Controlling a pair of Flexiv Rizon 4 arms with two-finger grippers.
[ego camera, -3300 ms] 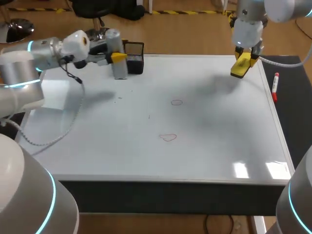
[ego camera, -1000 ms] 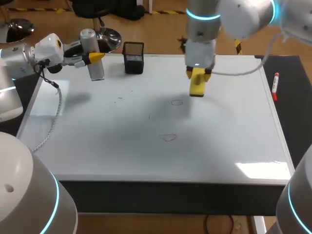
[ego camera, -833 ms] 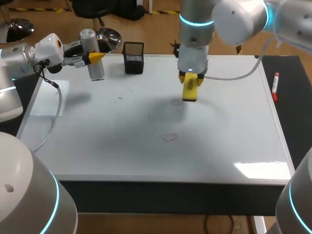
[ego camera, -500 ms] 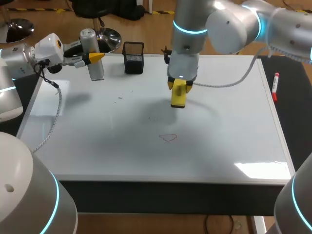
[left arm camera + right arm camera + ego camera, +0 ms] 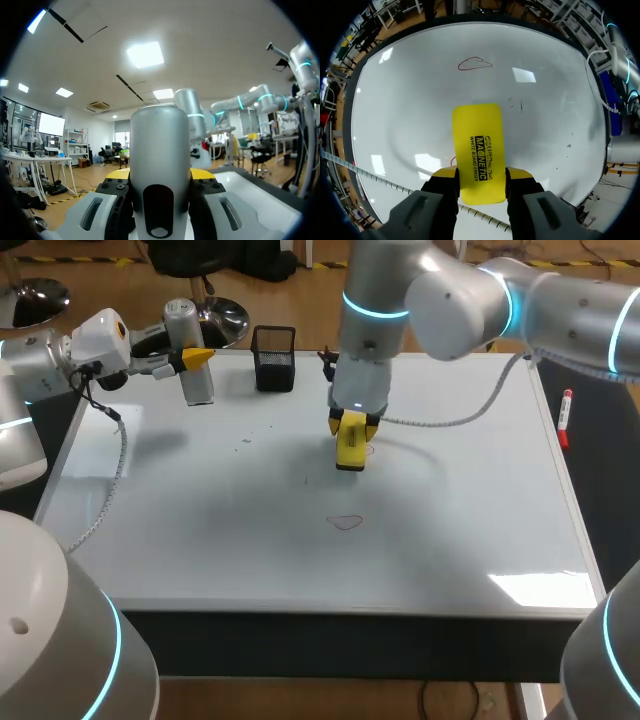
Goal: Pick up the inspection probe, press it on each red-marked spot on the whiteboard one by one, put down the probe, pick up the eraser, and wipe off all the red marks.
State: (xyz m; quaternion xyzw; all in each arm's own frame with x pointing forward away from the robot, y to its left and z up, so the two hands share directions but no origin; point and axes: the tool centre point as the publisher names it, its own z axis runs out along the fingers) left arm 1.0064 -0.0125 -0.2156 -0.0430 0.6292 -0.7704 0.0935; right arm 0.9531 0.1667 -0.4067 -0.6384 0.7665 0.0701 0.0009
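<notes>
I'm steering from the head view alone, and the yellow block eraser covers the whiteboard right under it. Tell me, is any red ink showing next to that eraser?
Observer: Yes. In the right wrist view a short red arc peeks out beside the yellow block eraser, close to the right jaws.
Operator: Is the eraser gripped properly?
Observer: The right jaws press on its two long sides, one on each, near its back end.
Operator: And what about the other arm?
Observer: The left wrist view shows the silver cylindrical probe clamped between the left jaws, with a dark oval opening in its side facing the wrist.
</notes>
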